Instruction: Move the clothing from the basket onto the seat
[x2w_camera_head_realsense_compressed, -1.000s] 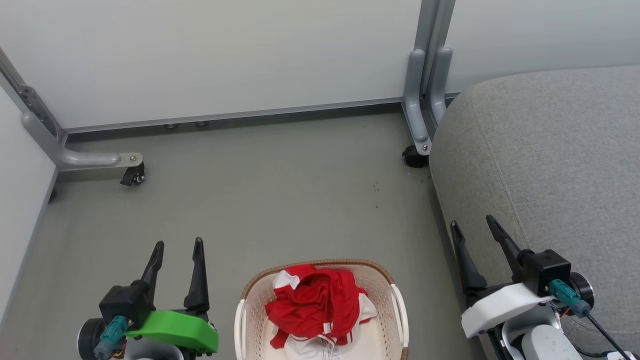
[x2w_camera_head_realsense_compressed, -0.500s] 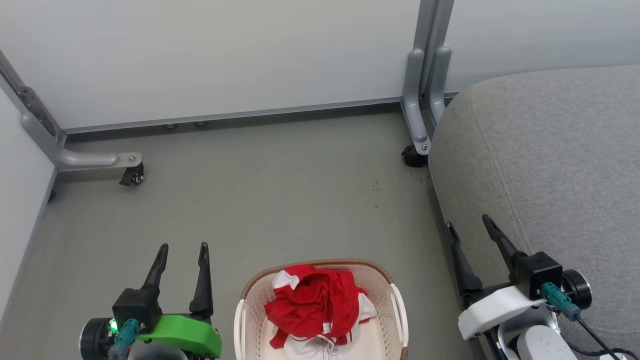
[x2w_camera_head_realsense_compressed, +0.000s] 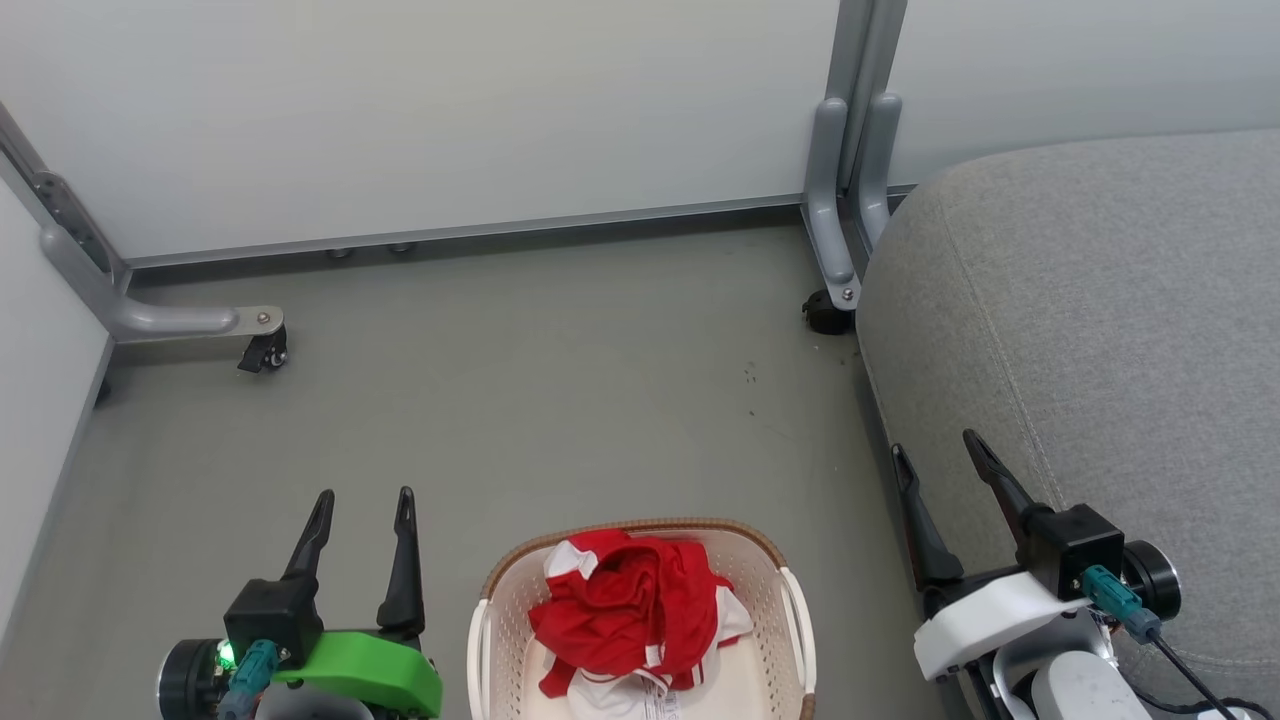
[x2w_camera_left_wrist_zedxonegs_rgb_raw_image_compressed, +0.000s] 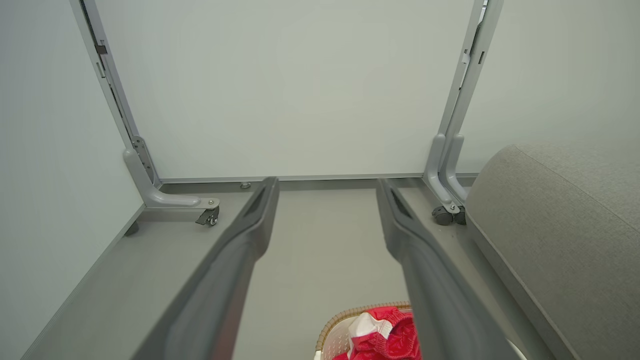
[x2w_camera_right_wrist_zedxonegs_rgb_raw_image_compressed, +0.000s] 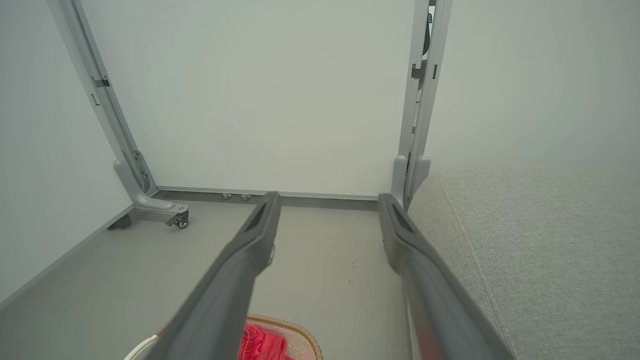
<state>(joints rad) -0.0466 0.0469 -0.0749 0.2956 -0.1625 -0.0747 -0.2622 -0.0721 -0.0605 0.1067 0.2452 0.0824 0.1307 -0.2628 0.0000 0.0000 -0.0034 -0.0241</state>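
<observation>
Left gripper (x2w_camera_head_realsense_compressed: 365, 494) spread wide and empty, just left of the basket (x2w_camera_head_realsense_compressed: 640, 524). Right gripper (x2w_camera_head_realsense_compressed: 934, 443) also released, holding nothing, right of the basket. I see the clothing (x2w_camera_head_realsense_compressed: 625, 600) bunched inside the basket. The seat (x2w_camera_head_realsense_compressed: 1100, 300) sits right of the basket and beyond it, with the partition panel (x2w_camera_head_realsense_compressed: 500, 120) farthest back.

Pale partition panels (x2w_camera_head_realsense_compressed: 450, 110), castored metal legs (x2w_camera_head_realsense_compressed: 160, 320), grey floor (x2w_camera_head_realsense_compressed: 550, 400)

Grey-green floor (x2w_camera_head_realsense_compressed: 560, 380), pale partition panels (x2w_camera_head_realsense_compressed: 450, 110) on grey metal feet (x2w_camera_head_realsense_compressed: 175, 320) with small black castors (x2w_camera_head_realsense_compressed: 265, 352).
</observation>
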